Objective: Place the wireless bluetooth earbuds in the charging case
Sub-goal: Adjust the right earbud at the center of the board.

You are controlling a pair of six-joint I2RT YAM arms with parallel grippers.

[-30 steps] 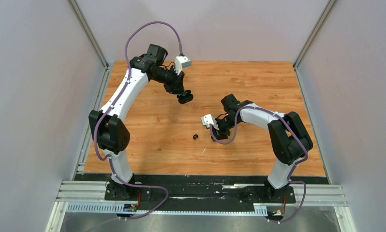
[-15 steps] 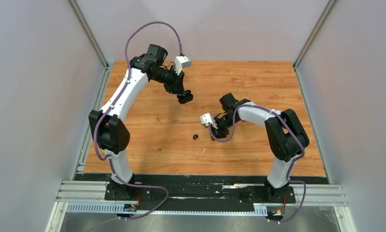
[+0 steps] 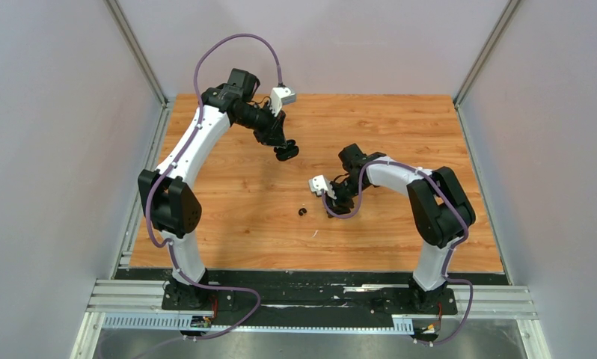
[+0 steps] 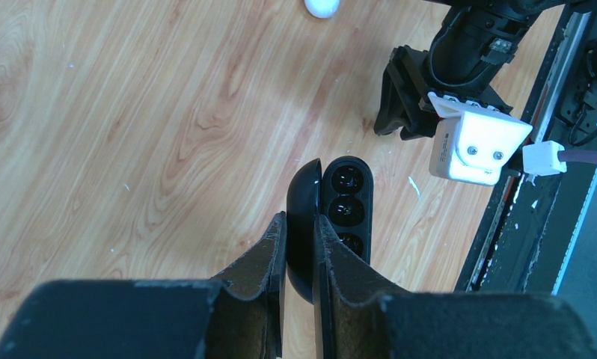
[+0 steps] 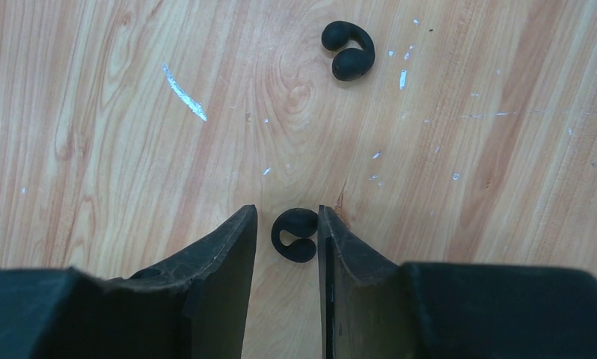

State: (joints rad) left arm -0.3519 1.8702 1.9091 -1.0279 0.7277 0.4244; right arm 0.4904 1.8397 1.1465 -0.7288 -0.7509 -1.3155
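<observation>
On the light wooden table, your left gripper is clamped on the hinged lid of the black pebble-shaped plastic charging case. It holds the case open, apparently lifted off the wood, with the glossy wells showing. Your right gripper is down at the tabletop, jaws apart around a small black C-shaped plastic earbud; one finger touches it and the other stands just clear. A second black earbud lies near, farther out, and a white ball-like object sits well apart. Expect the bud to be featherlight, hard and slick. Its rounded lobes will likely squirt from a skewed pinch, so close gently and squarely across both lobes.
</observation>
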